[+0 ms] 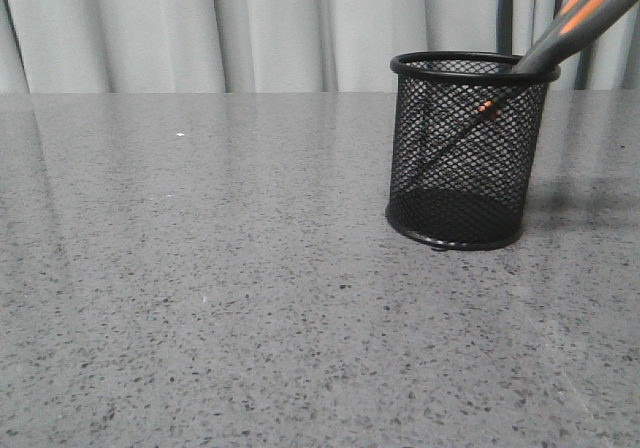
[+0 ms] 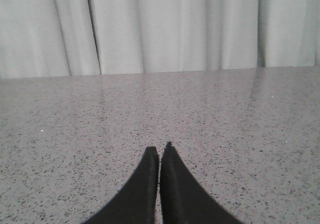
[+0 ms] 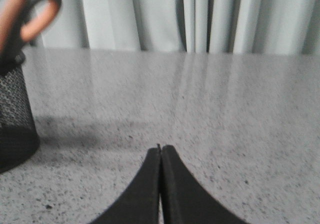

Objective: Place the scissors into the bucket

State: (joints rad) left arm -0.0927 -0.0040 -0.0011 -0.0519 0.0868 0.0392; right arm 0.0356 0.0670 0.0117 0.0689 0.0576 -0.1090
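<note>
Speckled grey worktop (image 1: pixel 200 308) up front, both end effectors, left (image 2: pixel 160 151) and right (image 3: pixel 160 151), pressed together, empty. Further back, scissors (image 1: pixel 570 23) stand blades-down in the mesh bucket (image 1: pixel 468 148), seemingly leaning on its rim. No writing readable.

The grey speckled surface (image 1: pixel 200 298) (glossy, with faint reflections) carries only the black mesh bucket (image 1: pixel 468 153), standing upright toward its right.
</note>
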